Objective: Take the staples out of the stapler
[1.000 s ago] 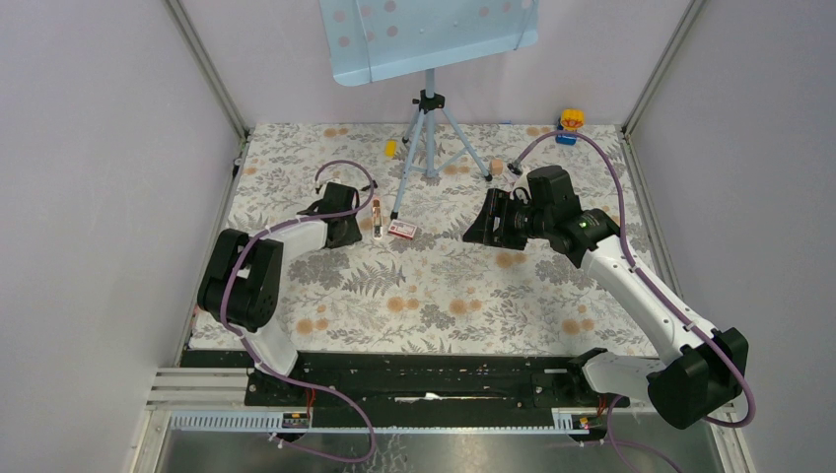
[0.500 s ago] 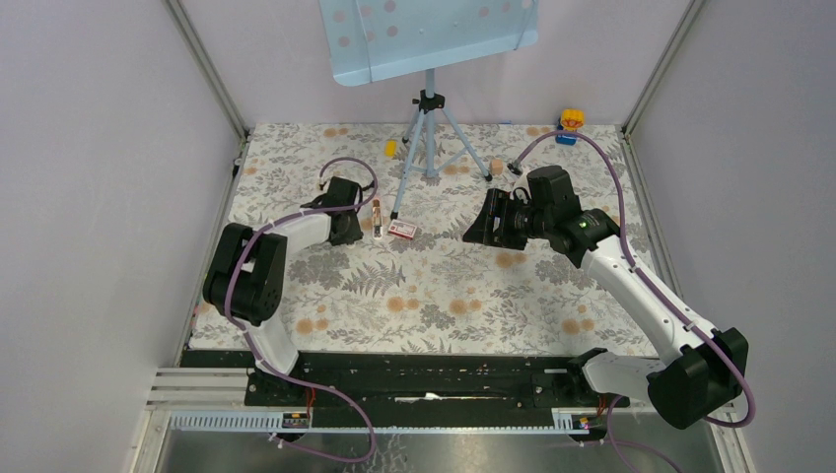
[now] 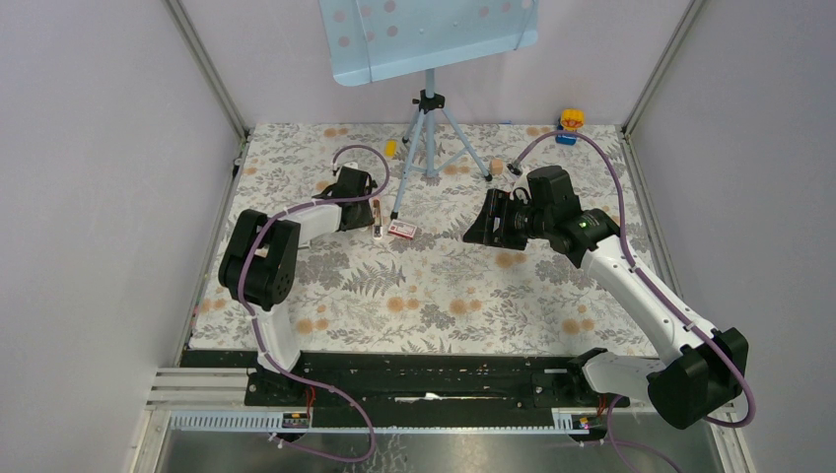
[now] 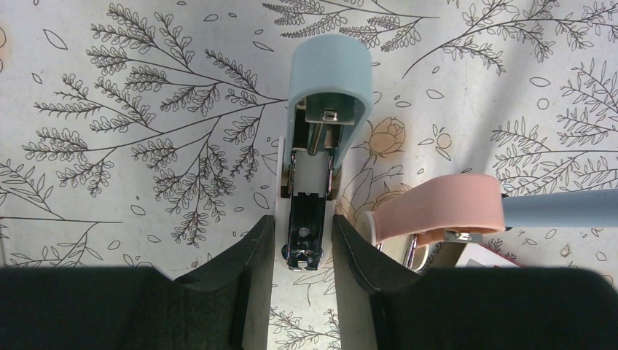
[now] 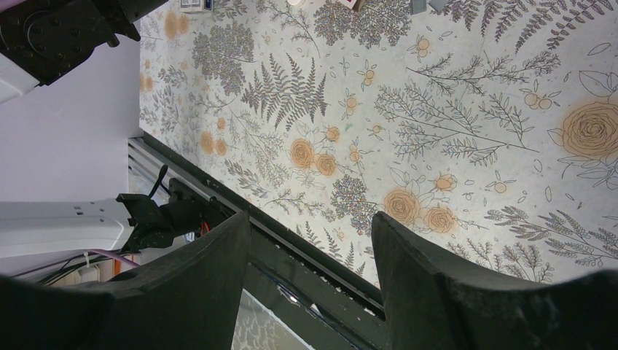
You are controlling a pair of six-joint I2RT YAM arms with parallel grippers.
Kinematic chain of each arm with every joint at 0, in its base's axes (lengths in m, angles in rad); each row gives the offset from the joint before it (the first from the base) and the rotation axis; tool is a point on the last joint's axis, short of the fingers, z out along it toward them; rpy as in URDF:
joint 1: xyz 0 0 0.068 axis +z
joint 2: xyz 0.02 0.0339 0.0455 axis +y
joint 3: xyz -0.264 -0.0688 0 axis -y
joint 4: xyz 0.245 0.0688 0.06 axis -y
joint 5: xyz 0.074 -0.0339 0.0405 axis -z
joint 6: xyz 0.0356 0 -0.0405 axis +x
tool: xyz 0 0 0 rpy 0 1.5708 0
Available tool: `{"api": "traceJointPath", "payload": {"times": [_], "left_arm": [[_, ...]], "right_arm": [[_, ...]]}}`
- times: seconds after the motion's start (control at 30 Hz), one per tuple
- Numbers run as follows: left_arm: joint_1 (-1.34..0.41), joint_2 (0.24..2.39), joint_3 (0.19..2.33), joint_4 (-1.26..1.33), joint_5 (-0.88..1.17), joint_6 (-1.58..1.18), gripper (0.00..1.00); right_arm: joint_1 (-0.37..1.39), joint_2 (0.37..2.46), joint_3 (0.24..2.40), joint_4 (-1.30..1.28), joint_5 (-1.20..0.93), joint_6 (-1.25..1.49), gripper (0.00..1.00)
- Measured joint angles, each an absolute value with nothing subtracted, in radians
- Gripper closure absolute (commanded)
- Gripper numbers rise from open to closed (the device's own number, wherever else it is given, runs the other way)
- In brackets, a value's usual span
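A stapler with a light blue top (image 4: pixel 328 73) lies on the floral mat with its top swung open, showing the metal magazine (image 4: pixel 304 219) on a white base. My left gripper (image 4: pixel 304 222) is closed against the near end of that base, one finger on each side. In the top view my left gripper (image 3: pixel 361 205) covers this stapler. My right gripper (image 5: pixel 310 219) is open and empty, held above the mat to the right of centre (image 3: pixel 475 230).
A pink stapler (image 4: pixel 437 211) stands just right of the blue one, also seen from above (image 3: pixel 376 215). A red-and-white staple box (image 3: pixel 401 231) lies beside it. A tripod (image 3: pixel 429 128) with a blue leg (image 4: pixel 561 208) stands behind. A yellow toy (image 3: pixel 571 120) sits at the back right.
My left arm has swung: its elbow moved right and its wrist moved toward the back of the mat. The right arm has not moved.
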State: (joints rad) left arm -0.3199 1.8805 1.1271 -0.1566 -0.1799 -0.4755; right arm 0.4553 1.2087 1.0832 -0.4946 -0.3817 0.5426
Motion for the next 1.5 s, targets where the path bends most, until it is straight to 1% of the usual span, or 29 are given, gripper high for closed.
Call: {"api": "traceJointPath", "payload": {"times": [0.07,0.17,0.27,0.5,0.73,0.8,0.83,1.0,1.1,1.17,1.23,1.5], "left_arm": [[-0.320,1.880,1.127,-0.157,-0.180,-0.476,0.61],[-0.320,1.880,1.127,-0.157,-0.181,-0.476,0.61],[-0.321,1.880,1.125,-0.155,-0.183,-0.476,0.64],[-0.321,1.872,1.108,-0.138,-0.184,-0.478,0.69],[-0.322,1.825,1.049,-0.130,-0.180,-0.479,0.70],[-0.322,1.812,1.033,-0.130,-0.179,-0.479,0.67],[-0.322,1.807,1.027,-0.130,-0.179,-0.479,0.64],[-0.322,1.799,1.020,-0.131,-0.174,-0.483,0.39],[-0.326,1.793,1.020,-0.141,-0.172,-0.484,0.31],[-0.327,1.787,1.020,-0.151,-0.172,-0.488,0.23],[-0.326,1.777,1.020,-0.176,-0.173,-0.494,0.19],[-0.326,1.689,1.020,-0.288,-0.205,-0.499,0.14]], "right_arm": [[0.455,1.209,1.083,-0.497,-0.382,0.542,0.31],[0.455,1.209,1.083,-0.497,-0.381,0.542,0.31],[0.455,1.209,1.083,-0.497,-0.382,0.542,0.31],[0.455,1.209,1.083,-0.497,-0.382,0.542,0.31],[0.455,1.209,1.083,-0.497,-0.382,0.542,0.31],[0.455,1.209,1.083,-0.497,-0.382,0.542,0.31],[0.455,1.209,1.083,-0.497,-0.382,0.543,0.31],[0.455,1.209,1.081,-0.497,-0.382,0.543,0.31],[0.455,1.209,1.081,-0.497,-0.382,0.543,0.31],[0.455,1.209,1.081,-0.496,-0.382,0.543,0.31],[0.455,1.209,1.081,-0.497,-0.382,0.543,0.31],[0.455,1.208,1.081,-0.497,-0.382,0.543,0.31]]}}
